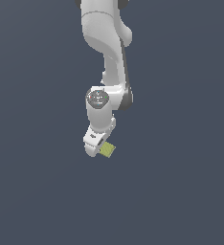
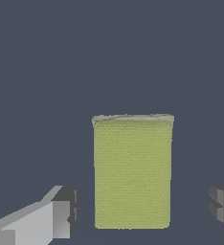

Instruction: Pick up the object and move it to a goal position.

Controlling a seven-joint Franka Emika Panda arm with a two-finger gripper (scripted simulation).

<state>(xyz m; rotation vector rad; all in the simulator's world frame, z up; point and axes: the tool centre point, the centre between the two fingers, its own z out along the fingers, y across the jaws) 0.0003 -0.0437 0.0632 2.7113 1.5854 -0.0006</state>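
Observation:
The object is a small flat yellow-green rectangular block (image 1: 107,150) with a faintly textured top, lying on the dark grey surface. In the exterior view it pokes out from under the white gripper (image 1: 95,147), which hangs right over it. In the wrist view the block (image 2: 132,172) fills the middle, lying between the two fingertips, one finger (image 2: 61,215) on one side and the other finger (image 2: 223,206) on the other. The jaws stand wide apart and do not touch the block. The gripper (image 2: 142,210) is open and holds nothing.
The white arm (image 1: 106,52) comes down from the top of the exterior view. The plain dark grey surface (image 1: 181,182) spreads all around. No goal marker shows.

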